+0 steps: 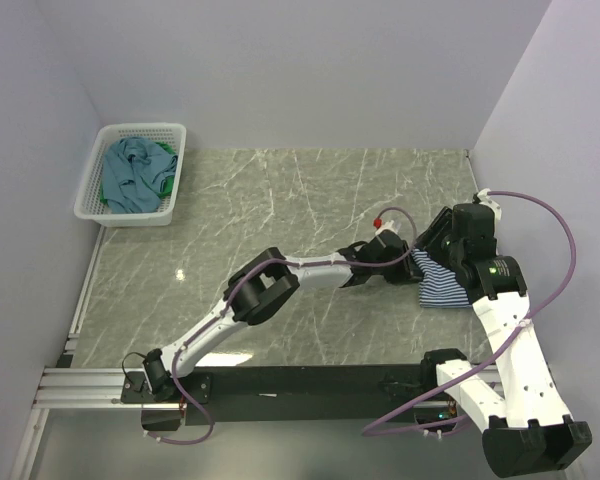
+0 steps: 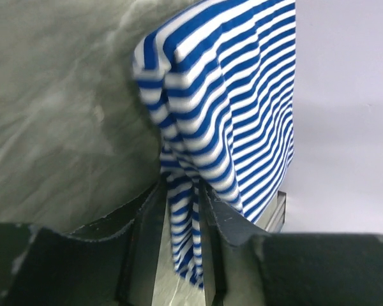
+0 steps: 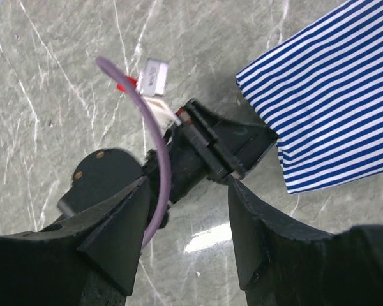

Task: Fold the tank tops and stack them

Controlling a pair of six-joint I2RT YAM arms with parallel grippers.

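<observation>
Now | striped tank top (image 2: pixel 230 95) on table (image 1: pixel 280 190), right side; a fold sits between jaws of left gripper (image 2: pixel 180 191), pinched or loose I cannot tell | right gripper (image 3: pixel 188 185) apart, empty | risk: cloth snags a finger, fold drags open.

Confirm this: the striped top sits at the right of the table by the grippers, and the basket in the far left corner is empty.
Wrong on the basket: it is not empty but holds the teal top and the green top, as the top external view shows. The striped top does sit at the right of the table, by the left gripper and right gripper.
</observation>
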